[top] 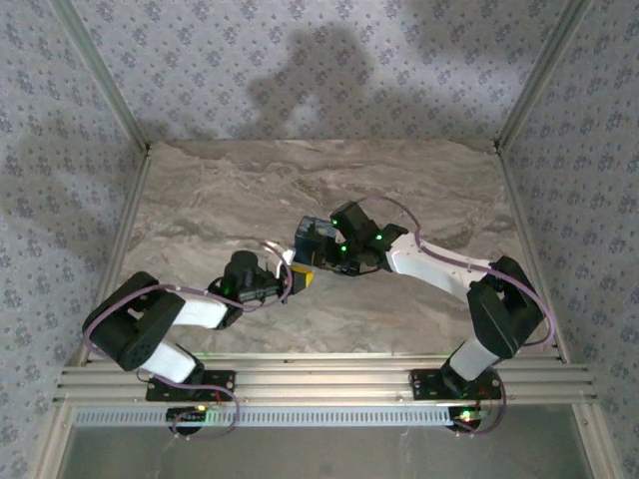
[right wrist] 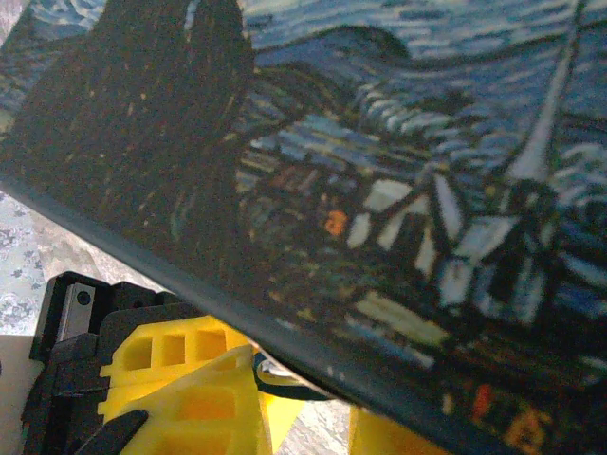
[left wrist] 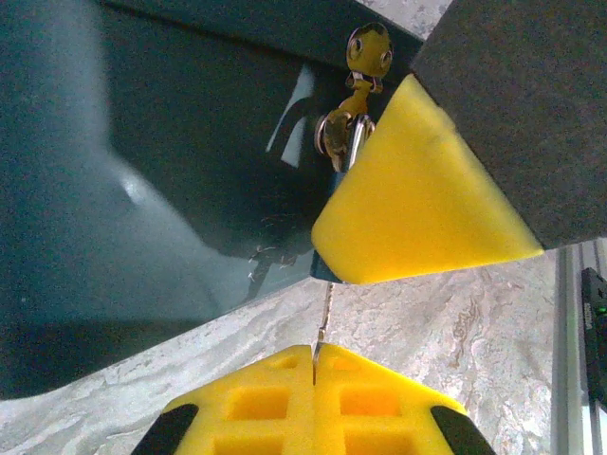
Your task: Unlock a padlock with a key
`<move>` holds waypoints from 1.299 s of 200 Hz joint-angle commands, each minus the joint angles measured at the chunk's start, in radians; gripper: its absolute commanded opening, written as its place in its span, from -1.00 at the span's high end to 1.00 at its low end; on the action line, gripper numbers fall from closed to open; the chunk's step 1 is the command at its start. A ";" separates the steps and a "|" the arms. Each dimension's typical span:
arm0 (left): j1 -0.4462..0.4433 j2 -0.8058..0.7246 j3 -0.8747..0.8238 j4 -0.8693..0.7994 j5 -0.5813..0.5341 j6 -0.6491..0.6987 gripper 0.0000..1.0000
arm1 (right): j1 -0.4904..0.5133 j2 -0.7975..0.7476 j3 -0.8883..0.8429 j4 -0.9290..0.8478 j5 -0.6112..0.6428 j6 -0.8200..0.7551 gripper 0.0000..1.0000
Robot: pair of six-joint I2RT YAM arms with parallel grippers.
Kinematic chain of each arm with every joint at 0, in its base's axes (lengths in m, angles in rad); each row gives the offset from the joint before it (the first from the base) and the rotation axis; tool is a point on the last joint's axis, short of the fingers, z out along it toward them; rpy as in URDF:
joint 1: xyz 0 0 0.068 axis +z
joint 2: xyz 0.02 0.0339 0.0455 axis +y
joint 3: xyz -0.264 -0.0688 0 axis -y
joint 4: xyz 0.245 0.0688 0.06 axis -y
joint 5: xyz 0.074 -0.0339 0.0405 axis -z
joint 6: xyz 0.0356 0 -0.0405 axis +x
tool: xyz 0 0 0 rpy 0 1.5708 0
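Though thin, pale metal key (left wrist: 325,318)

The left arm (top: 160,324) and right arm (top: 439,264) share black joint housings, white link shells and small green lights. A looping purple cable (top: 100,319) trails each arm. The left claw (left wrist: 322,318) has bright yellow fingers (left wrist: 417,190): both are moulded with square recesses. The right claw (right wrist: 285,417) has the same yellow on black mounts, beside a screwed silver bracket (right wrist: 71,308).
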 commanded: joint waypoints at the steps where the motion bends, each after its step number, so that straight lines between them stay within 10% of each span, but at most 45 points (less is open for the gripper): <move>1: -0.005 -0.022 0.002 0.122 -0.060 0.016 1.00 | 0.019 -0.001 0.013 0.004 -0.084 0.020 1.00; 209: -0.006 0.053 0.006 0.393 0.004 -0.184 1.00 | 0.033 0.033 0.036 -0.021 -0.131 0.038 1.00; 260: 0.014 -0.112 0.004 0.163 0.006 -0.088 1.00 | 0.033 0.017 0.029 -0.065 -0.105 0.015 1.00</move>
